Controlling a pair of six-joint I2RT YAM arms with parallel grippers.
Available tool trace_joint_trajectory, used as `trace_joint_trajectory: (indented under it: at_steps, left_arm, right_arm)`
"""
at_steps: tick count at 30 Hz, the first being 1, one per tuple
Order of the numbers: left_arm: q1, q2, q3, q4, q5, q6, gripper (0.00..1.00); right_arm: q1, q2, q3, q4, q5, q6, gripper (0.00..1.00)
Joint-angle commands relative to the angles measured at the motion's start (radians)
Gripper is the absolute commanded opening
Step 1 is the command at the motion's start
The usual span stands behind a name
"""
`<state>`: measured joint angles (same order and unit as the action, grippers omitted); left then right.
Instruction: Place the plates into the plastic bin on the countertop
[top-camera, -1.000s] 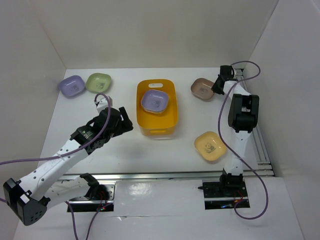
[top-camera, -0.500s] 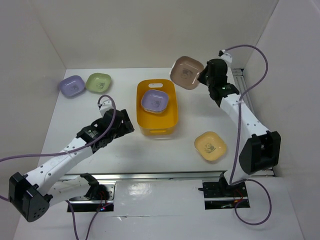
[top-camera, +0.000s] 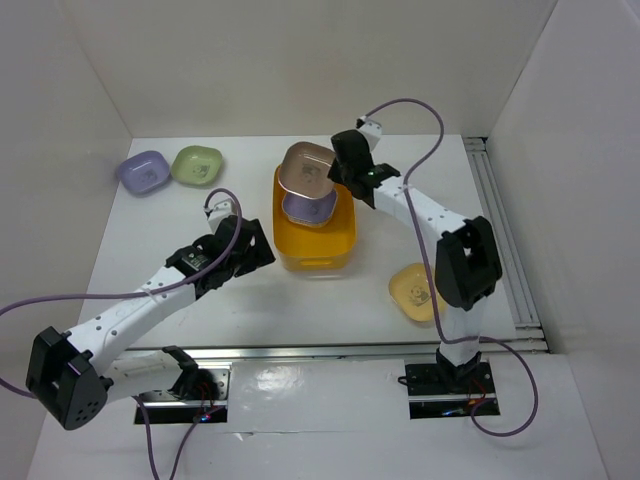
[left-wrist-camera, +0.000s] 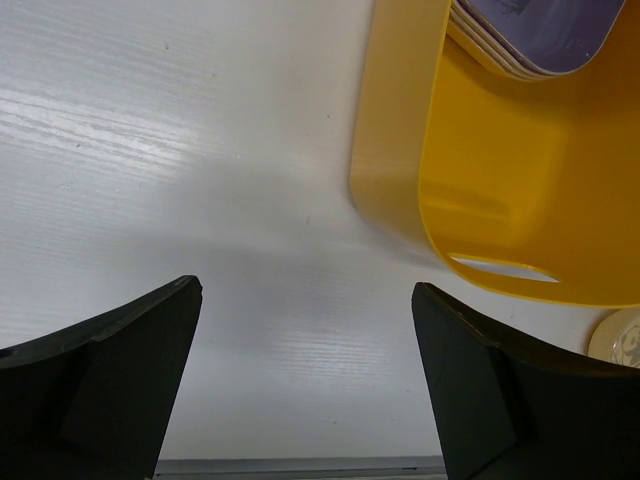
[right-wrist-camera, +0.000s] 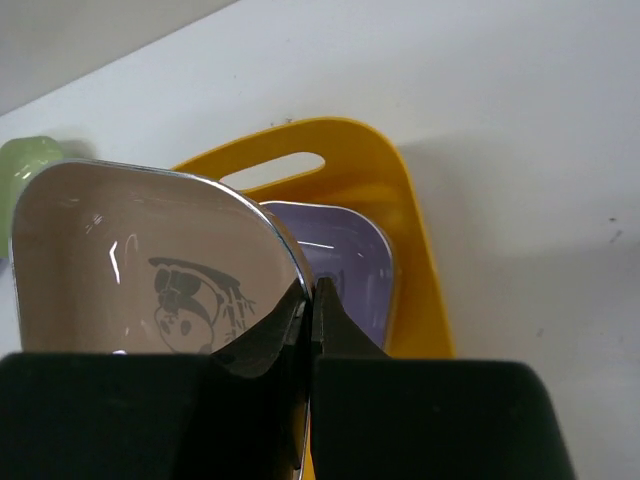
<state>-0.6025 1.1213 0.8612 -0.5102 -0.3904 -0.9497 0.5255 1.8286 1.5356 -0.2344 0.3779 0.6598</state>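
white countertop (top-camera: 330, 300) — right pincer (right-wrist-camera: 308, 310) clamps brown plate (top-camera: 307, 168) over bin (top-camera: 315, 252); left pincer (left-wrist-camera: 305, 300) gaping

The brown plate (top-camera: 307, 168), earlier resting on the countertop (top-camera: 250, 300) at upper right, now hangs above the plastic bin's (top-camera: 345, 238) far end at upper centre, carried leftward by the right gripper (top-camera: 334, 173) pinching its rim.

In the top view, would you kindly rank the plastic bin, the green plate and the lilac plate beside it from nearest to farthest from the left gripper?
From the left gripper:
1. plastic bin, just to its right.
2. green plate, far-left area.
3. lilac plate, left of the green one, by the wall.
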Motion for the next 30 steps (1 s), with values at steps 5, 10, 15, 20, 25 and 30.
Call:
trace_joint_trajectory:
  at_steps: [5,10,15,20,25,30]
  left_arm:
    - [0.015,-0.084,0.021,-0.030,-0.039,-0.020,1.00]
    - [0.024,-0.104,0.021,-0.063,-0.050,-0.011,1.00]
    - [0.033,-0.114,0.030,-0.073,-0.061,-0.011,1.00]
    - [0.066,-0.077,0.070,-0.073,-0.051,-0.020,1.00]
    - [0.127,-0.032,0.140,-0.073,-0.001,-0.058,1.00]
    - [0.219,0.038,0.251,-0.063,-0.083,-0.077,1.00]
  right_arm:
    - [0.039,0.167,0.212,-0.093,0.089,0.041,0.00]
    - [0.048,0.228,0.227,-0.108,0.099,0.061,0.00]
    - [0.048,0.228,0.215,-0.088,0.090,0.049,0.04]
    - [0.068,0.238,0.247,-0.074,0.049,-0.005,0.59]
    - [0.134,0.138,0.236,0.049,0.006,-0.100,0.86]
    - [0.171,-0.079,0.163,0.102,-0.028,-0.167,0.99]
